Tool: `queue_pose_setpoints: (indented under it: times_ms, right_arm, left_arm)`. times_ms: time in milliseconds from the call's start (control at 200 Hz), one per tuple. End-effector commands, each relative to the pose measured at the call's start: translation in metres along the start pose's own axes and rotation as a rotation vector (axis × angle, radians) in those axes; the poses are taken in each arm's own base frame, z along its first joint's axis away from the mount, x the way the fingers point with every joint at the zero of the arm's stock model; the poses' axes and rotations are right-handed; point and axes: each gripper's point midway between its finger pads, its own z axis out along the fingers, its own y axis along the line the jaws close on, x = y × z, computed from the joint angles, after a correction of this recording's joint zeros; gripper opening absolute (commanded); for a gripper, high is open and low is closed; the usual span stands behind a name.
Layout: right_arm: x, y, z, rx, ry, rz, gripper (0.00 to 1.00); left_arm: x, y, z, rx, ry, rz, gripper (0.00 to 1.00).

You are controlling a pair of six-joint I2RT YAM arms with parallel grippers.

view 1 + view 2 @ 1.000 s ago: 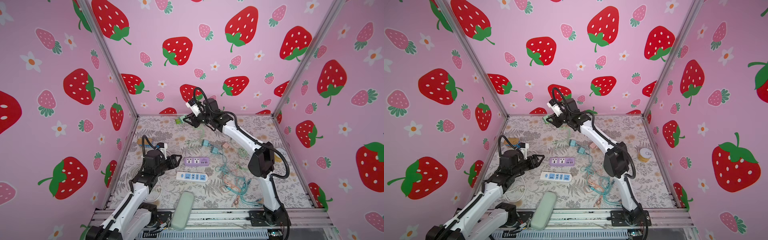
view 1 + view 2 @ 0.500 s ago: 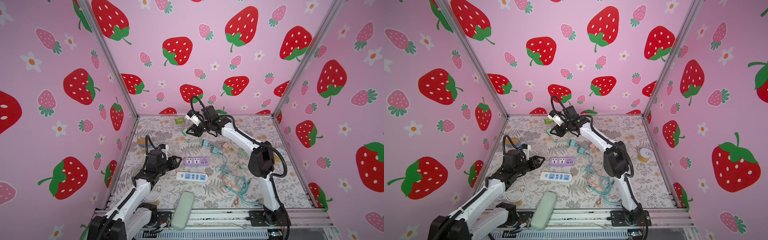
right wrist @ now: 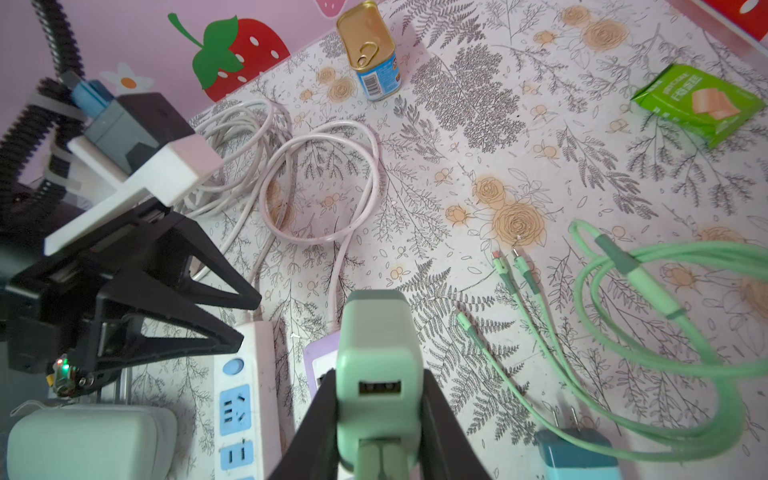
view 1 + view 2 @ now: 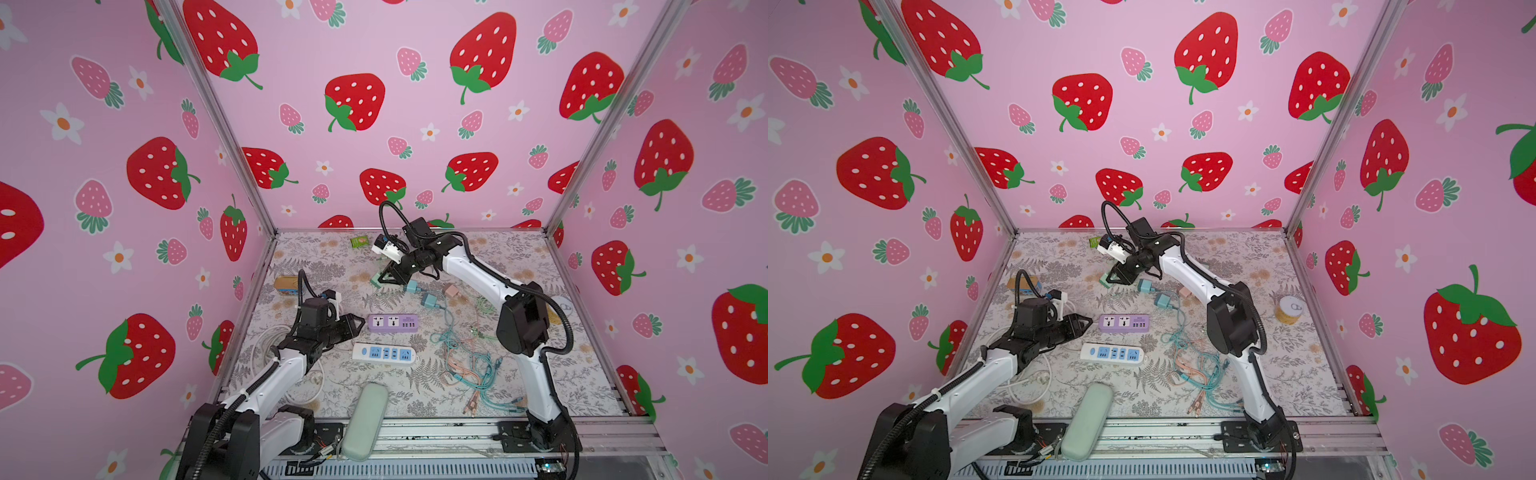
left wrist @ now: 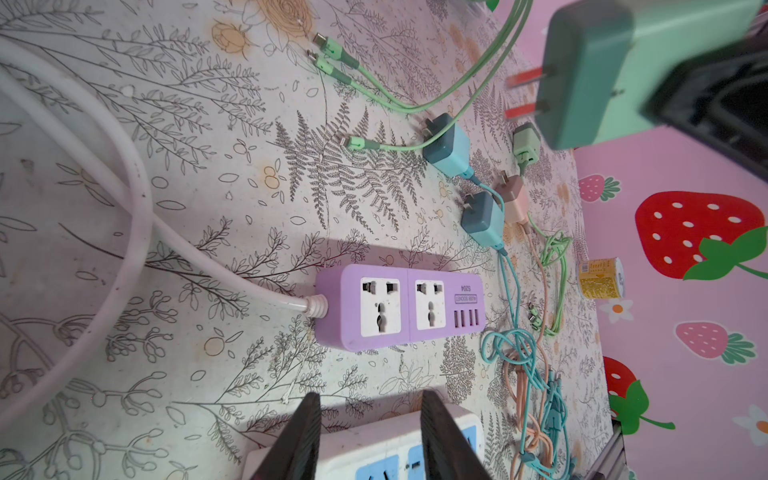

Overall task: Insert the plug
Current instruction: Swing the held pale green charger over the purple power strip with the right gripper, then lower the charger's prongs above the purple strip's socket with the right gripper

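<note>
In the right wrist view the mint charger [image 3: 376, 332] in the right claw [image 3: 378, 374] hides its own prongs and most of the purple power strip [image 3: 318, 349] beyond. The white power strip [image 5: 374, 440] behind the left claw [image 5: 370, 394] is cropped.

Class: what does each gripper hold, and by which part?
Right gripper: green charger plug, clamped by its side faces near the USB port. Left gripper: nothing.

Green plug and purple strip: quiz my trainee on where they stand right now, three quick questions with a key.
1. True or false: the green plug is already seated in the purple strip.
2. Fill in: the jaws of the left gripper stand ___.
3. What holds the plug? A. left gripper B. right gripper C. nothing
Key: 1 false; 2 open; 3 B.
</note>
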Motion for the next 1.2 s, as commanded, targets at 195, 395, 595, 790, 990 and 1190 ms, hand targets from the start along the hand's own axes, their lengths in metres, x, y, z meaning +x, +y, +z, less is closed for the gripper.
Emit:
queue_pose_setpoints:
  times_ms: [195, 395, 595, 790, 990, 1190]
  right_arm:
    - [0.017, 0.020, -0.014, -0.016, 0.092, -0.087, 0.11]
    - [0.029, 0.023, -0.008, -0.021, 0.140, -0.100, 0.12]
    - [0.037, 0.026, -0.002, -0.013, 0.177, -0.117, 0.12]
    - [0.042, 0.026, 0.003, -0.004, 0.202, -0.124, 0.12]
    - [0.048, 0.026, 0.008, 0.004, 0.228, -0.131, 0.12]
    - [0.056, 0.026, 0.015, 0.007, 0.256, -0.143, 0.12]
  left_arm:
    - [-0.004, -0.004, 0.015, 0.034, 0.048, 0.025, 0.36]
    - [-0.003, -0.003, 0.024, 0.041, 0.073, 0.041, 0.36]
    - [-0.003, -0.003, 0.033, 0.052, 0.101, 0.045, 0.35]
    - [0.000, 0.000, 0.042, 0.048, 0.125, 0.042, 0.33]
    - [0.003, 0.003, 0.050, 0.047, 0.146, 0.036, 0.32]
    - [0.006, 0.006, 0.055, 0.047, 0.163, 0.029, 0.31]
